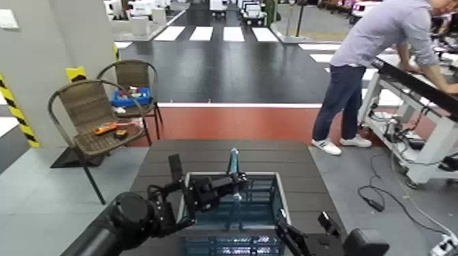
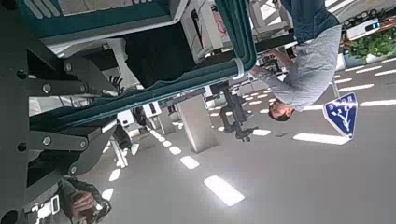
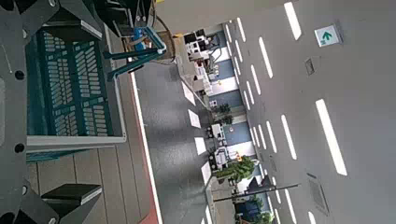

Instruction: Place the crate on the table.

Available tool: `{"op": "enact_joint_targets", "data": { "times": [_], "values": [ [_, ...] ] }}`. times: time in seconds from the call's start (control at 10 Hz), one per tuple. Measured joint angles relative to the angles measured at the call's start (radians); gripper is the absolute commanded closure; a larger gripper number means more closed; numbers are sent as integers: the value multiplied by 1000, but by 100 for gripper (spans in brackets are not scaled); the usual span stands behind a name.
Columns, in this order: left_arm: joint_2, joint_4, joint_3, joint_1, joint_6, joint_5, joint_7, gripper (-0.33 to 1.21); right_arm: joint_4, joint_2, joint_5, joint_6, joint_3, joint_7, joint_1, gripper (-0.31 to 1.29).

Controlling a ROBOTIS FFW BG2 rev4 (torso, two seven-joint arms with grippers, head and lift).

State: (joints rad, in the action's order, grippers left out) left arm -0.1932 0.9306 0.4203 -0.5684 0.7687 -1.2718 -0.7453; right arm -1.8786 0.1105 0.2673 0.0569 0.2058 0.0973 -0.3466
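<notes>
The teal crate with its grey rim sits on the dark slatted table, at its near edge. Its upright teal handle rises from the middle. My left gripper reaches over the crate's left rim and is shut on the handle. In the left wrist view the teal handle bar runs out from between the fingers. My right gripper is open beside the crate's right wall. The right wrist view shows the lattice side and grey rim between its spread fingers.
A person bends over a white workbench at the right. Two wicker chairs stand at the left, one with a small blue box, one with an orange tool. Cables lie on the floor at the right.
</notes>
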Motion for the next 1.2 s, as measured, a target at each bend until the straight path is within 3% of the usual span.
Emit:
{"op": "enact_joint_targets", "data": {
  "times": [0.2,0.3,0.6,0.9,1.2],
  "values": [
    [-1,-1,-8,4,-5,10,-2,16,1,0,2,1,-2,-5,0,15],
    [-2,0,-20,7,-8,20,-5,7,1,0,3,2,-3,-5,0,15],
    [-8,44,-91,34,-38,83,-10,6,1,2,3,1,-6,-5,0,15],
    [-22,174,-198,105,-147,214,24,8,0,1,3,-1,-8,-5,-1,15],
    [-29,528,-363,320,-255,402,306,9,-2,0,2,-4,-11,-5,-5,15]
  ]
}}
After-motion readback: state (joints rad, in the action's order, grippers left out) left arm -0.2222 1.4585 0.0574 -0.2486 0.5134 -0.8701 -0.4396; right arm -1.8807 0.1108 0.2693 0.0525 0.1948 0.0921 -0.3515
